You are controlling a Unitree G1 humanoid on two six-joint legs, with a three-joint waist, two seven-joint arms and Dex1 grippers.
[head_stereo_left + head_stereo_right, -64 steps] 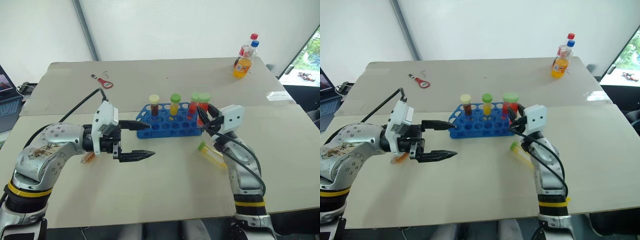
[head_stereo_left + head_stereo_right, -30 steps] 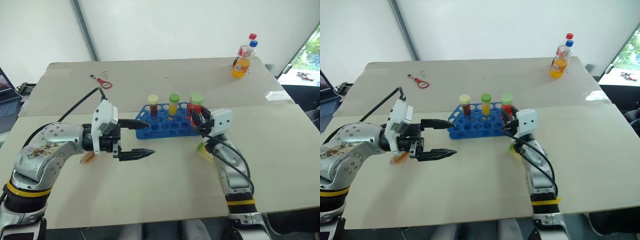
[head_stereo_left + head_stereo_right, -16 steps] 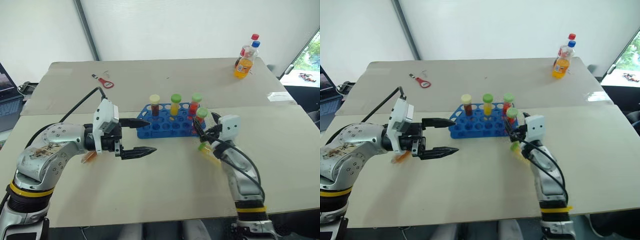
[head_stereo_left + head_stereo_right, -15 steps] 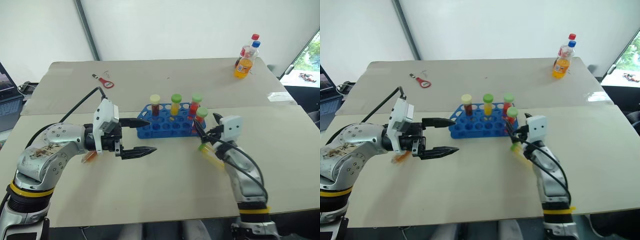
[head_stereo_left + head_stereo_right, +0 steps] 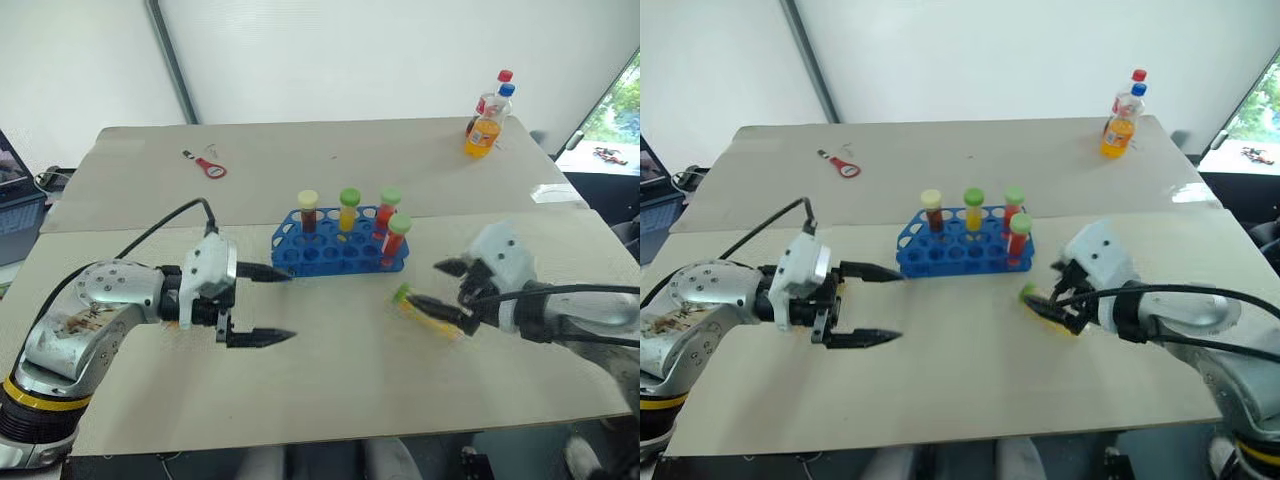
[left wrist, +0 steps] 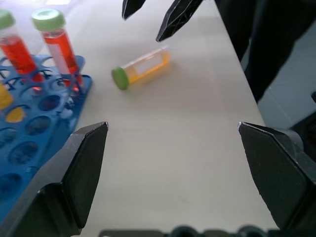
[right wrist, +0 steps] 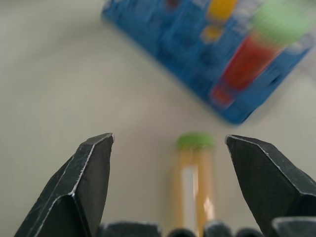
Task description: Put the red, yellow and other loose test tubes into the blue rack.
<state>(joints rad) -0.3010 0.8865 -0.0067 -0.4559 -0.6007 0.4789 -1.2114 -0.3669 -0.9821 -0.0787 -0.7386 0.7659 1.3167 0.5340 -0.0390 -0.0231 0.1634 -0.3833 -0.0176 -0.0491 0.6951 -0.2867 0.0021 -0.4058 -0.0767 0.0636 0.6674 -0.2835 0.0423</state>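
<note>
The blue rack [image 5: 322,258] stands mid-table holding a brown tube with a cream cap [image 5: 307,210], a yellow tube [image 5: 348,207] and two red tubes with green caps [image 5: 389,208] [image 5: 397,235]. One loose yellow tube with a green cap [image 5: 426,308] lies on the table to the rack's right. My right gripper [image 5: 428,285] hovers open just over that lying tube [image 7: 195,177], which sits between its fingers and untouched. My left gripper [image 5: 290,303] is open and empty, pointing right, just left of the rack [image 6: 29,123].
An orange soda bottle [image 5: 486,127] and a second bottle stand at the far right corner. A red-handled tool [image 5: 209,166] lies far left. A laptop [image 5: 14,172] sits past the left edge. A seam runs across the table behind the rack.
My right gripper opened, left a red tube standing in the rack's near right corner, and drew back over the lying yellow tube. My left gripper sank slightly.
</note>
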